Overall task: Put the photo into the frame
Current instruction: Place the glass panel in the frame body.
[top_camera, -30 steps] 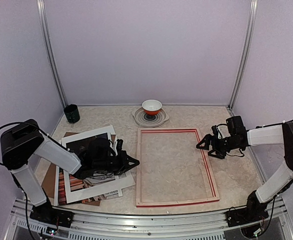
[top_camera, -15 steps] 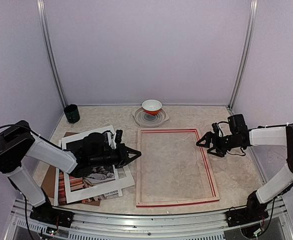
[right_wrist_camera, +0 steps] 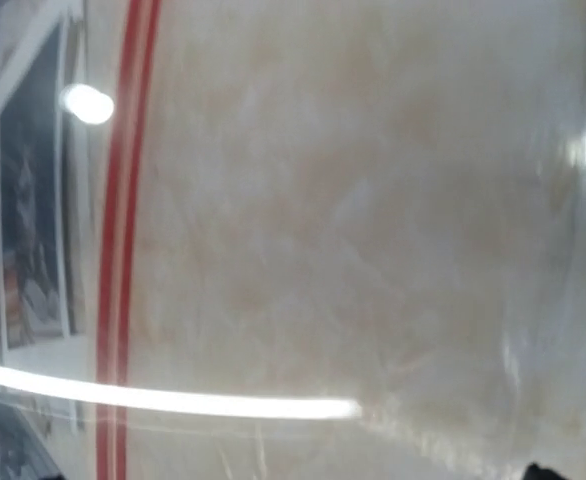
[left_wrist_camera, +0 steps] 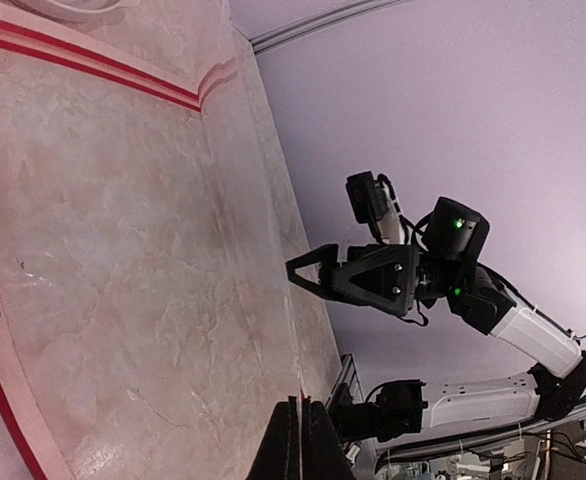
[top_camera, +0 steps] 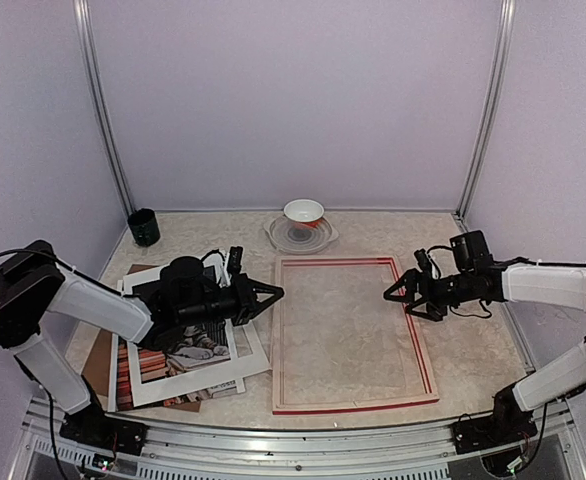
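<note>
You see the frame [top_camera: 354, 405] with a glossy red rim and pale wood edges, and its clear pane throws back bright light streaks. The photo [top_camera: 201, 347] looks like thin, smooth paper. The mat [top_camera: 193, 384] is matt white card. The table [top_camera: 473, 350] has a smooth, marbled finish.

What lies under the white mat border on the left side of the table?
The photo shows through the mat cut-out and sticks out at the near left; a brown backing board peeks out beneath. The left arm hides the mat's far part.
</note>
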Robot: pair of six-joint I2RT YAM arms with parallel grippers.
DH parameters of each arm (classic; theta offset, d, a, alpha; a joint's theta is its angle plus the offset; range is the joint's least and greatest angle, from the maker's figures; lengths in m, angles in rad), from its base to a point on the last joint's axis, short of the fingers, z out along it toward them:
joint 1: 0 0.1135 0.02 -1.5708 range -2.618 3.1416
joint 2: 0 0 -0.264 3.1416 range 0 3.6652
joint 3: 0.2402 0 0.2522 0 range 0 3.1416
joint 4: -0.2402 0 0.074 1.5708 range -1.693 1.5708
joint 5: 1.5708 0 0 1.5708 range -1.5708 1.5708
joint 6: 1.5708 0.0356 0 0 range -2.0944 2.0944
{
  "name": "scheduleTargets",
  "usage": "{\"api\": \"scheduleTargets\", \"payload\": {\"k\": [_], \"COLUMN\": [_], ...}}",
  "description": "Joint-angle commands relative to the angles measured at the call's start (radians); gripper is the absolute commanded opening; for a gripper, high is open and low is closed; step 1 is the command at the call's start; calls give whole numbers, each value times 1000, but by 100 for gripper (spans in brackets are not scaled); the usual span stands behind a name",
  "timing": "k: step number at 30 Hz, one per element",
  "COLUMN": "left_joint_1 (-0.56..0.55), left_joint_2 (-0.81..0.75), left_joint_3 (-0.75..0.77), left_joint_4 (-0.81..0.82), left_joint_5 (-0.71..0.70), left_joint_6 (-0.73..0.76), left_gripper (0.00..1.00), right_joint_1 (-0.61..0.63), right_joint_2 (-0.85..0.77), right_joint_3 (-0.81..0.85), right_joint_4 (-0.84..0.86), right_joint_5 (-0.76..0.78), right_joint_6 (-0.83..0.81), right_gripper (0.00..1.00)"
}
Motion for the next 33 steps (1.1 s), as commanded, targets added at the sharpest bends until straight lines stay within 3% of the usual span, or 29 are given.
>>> {"api": "scheduleTargets", "payload": {"k": [1,13,25,33], "left_joint_1": [7,14,16,17], "left_joint_2": [-43,-148,-156,-168], "left_joint_3": [48,62,54,40], "left_joint_4": [86,16,0,-112], "left_joint_5": [15,-1,-6,-58], "left_joint_6": [-16,14,15,44], "left_gripper": [0,0,0,0], "right_joint_1": [15,15,15,2], "right_joint_2": [56,216,288,192], "right_joint_3": [-32,25,-69,-64], "right_joint_4": [67,180,574,528], "right_joint_5": [-13,-58,-295,-331], "right_joint_6": [36,67,284,279], "right_gripper": [99,99,99,99]}}
